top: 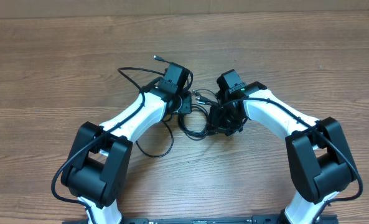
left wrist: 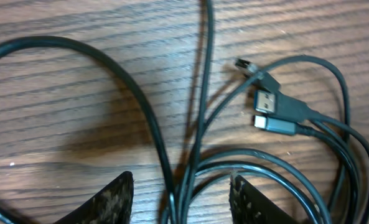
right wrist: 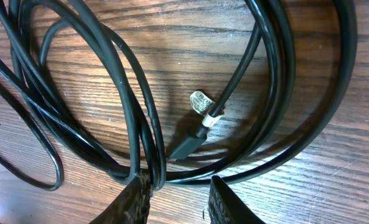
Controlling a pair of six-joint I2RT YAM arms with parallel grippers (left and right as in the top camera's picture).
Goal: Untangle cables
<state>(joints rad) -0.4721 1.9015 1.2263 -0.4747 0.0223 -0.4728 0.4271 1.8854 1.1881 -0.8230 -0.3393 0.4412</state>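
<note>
The cables (top: pixel 195 121) are thin black cords bunched between the two arms, with one loop (top: pixel 154 149) trailing toward the front and one plug end (top: pixel 158 58) lying at the back. My left gripper (top: pixel 185 103) is over the left side of the bunch. In the left wrist view it (left wrist: pixel 182 176) is open, with several strands (left wrist: pixel 190 155) running through the gap and touching neither finger. Silver-tipped plugs (left wrist: pixel 266 101) lie to the right. My right gripper (right wrist: pixel 181 177) is mostly closed, low on the table. Strands (right wrist: pixel 158 168) press against its left finger (right wrist: pixel 137 199). A small plug (right wrist: pixel 200 101) lies just ahead.
The wooden table (top: pixel 60 68) stretches wide on both sides and behind the arms. Both white arms reach in from the near edge, their bases (top: pixel 97 168) (top: pixel 321 162) at the front left and right. The grippers are close together over the bunch.
</note>
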